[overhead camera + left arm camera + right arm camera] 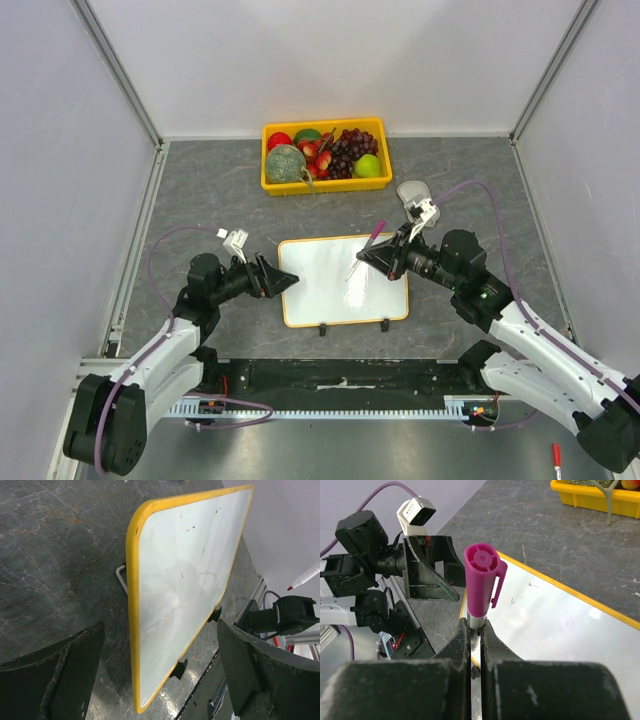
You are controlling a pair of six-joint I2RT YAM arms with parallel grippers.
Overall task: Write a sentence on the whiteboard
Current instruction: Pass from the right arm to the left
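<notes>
The whiteboard (pixel 345 285) lies flat mid-table, white with a yellow rim. No sentence shows on it, only a few tiny dark specks (pixel 185 580). My right gripper (pixel 374 258) hovers over the board's upper right part (pixel 570 630), shut on a pink marker (pixel 376 234). The marker's capped end (pixel 482 575) sticks up out of my right gripper (pixel 476 630); its tip is hidden below the fingers. My left gripper (pixel 286 277) stands open at the board's left edge. That edge lies below the left gripper's (pixel 161 630) wide jaws.
A yellow fruit tray (pixel 268 182) with a melon, grapes and apples stands at the back. Two black clips (pixel 323 328) hold the board's near edge. A red marker (pixel 556 458) lies at the near right, off the table. Enclosure walls stand on both sides.
</notes>
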